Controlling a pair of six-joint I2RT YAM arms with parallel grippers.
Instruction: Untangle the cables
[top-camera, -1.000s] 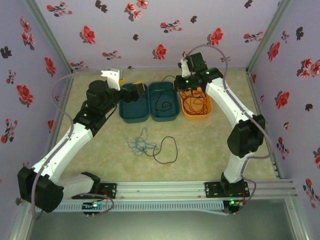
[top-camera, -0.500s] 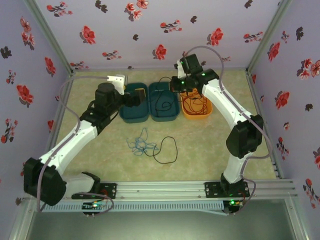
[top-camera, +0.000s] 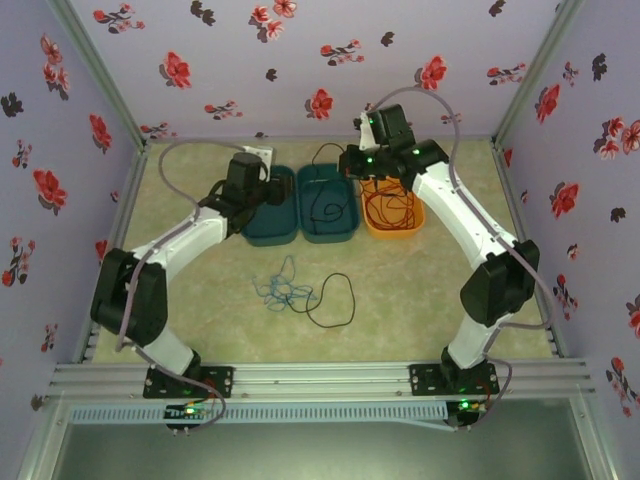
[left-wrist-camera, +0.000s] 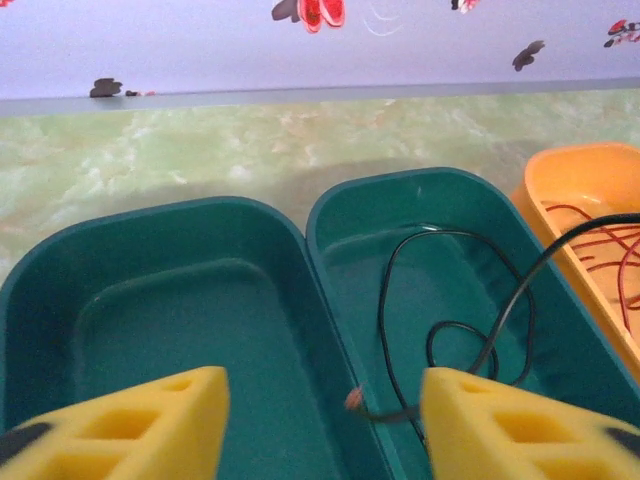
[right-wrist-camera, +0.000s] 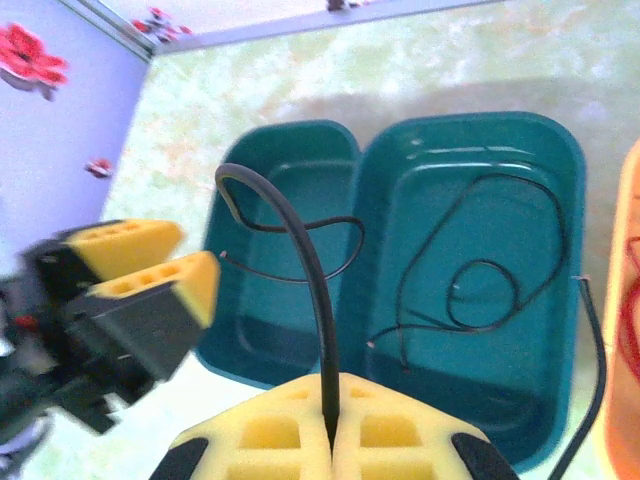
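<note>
The table (top-camera: 430, 290) bears two teal trays (top-camera: 275, 239) and one orange tray (top-camera: 395, 235). Right gripper (right-wrist-camera: 331, 395) clamps one black cable (right-wrist-camera: 305, 255); left gripper (left-wrist-camera: 322, 410): jaws apart.

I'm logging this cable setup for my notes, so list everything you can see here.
teal bins: two, teal, side by side at the table's far end
orange bin: one, orange, right of the teal bins
red cables: several loops, red, in the orange bin
black cables: two, black, one in the right teal bin, one hanging from the right gripper
black loop: one, black, mid-table
blue cable: one, blue, bunched against the black loop
table: one, green marbled
left gripper: yellow fingers, open over the teal bins
right gripper: yellow fingers, shut on a black cable
</note>
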